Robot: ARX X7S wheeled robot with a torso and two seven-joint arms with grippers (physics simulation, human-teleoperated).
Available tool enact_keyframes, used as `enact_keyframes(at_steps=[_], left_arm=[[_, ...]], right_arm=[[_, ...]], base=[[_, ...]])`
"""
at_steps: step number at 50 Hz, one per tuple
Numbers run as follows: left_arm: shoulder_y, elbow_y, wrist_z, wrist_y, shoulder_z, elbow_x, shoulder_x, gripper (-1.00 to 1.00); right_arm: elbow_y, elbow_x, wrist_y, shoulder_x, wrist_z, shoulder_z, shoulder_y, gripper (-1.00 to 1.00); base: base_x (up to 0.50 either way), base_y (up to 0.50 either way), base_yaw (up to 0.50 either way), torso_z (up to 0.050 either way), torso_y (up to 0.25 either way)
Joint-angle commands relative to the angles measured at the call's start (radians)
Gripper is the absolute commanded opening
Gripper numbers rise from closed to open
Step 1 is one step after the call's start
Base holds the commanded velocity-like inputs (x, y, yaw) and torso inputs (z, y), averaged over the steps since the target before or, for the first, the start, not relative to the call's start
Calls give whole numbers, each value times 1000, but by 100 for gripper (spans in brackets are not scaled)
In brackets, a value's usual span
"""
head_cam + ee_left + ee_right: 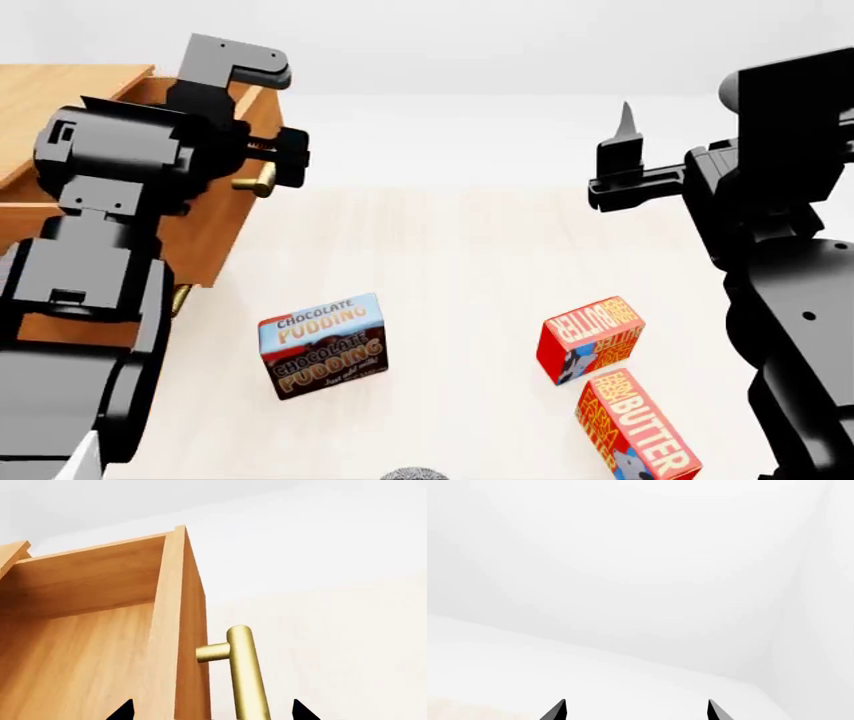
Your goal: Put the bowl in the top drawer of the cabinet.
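The cabinet (54, 100) stands at the far left. Its top drawer (80, 645) is pulled out, and the inside that shows is bare wood. My left gripper (213, 712) is open and straddles the drawer's front panel and brass handle (243, 670); neither fingertip visibly touches them. From the head camera, the left gripper (280, 165) sits at the handle (254, 182). My right gripper (625, 150) is raised at the right, open, and the right wrist view shows nothing between its fingertips (557, 711). A grey rounded sliver (414, 472) at the bottom edge may be the bowl; I cannot tell.
A chocolate pudding box (324, 345) lies on the pale floor in front of the cabinet. Two red butter boxes (590, 338) (638, 425) lie to the right. The lower drawer's brass handle (179, 298) shows below my left arm.
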Motion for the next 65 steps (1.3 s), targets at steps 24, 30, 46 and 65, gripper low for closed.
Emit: enact_keyframes(at_steps=[24, 30, 46, 65], left_arm=[[183, 165, 48, -102, -15, -158, 103, 100], [195, 245, 49, -152, -15, -182, 110, 100], [51, 202, -48, -78, -68, -153, 78, 100], [-120, 392, -98, -159, -90, -149, 13, 100]], right_arm=[[-7, 9, 8, 4, 11, -1, 1, 100], [-6, 11, 2, 4, 11, -1, -4, 100], [-3, 17, -8, 4, 12, 11, -15, 100], [-13, 31, -3, 0, 13, 18, -8, 100]], base=[[-1, 0, 0, 0, 0], [-8, 0, 0, 0, 0], [-2, -1, 0, 0, 0], [0, 0, 0, 0, 0]])
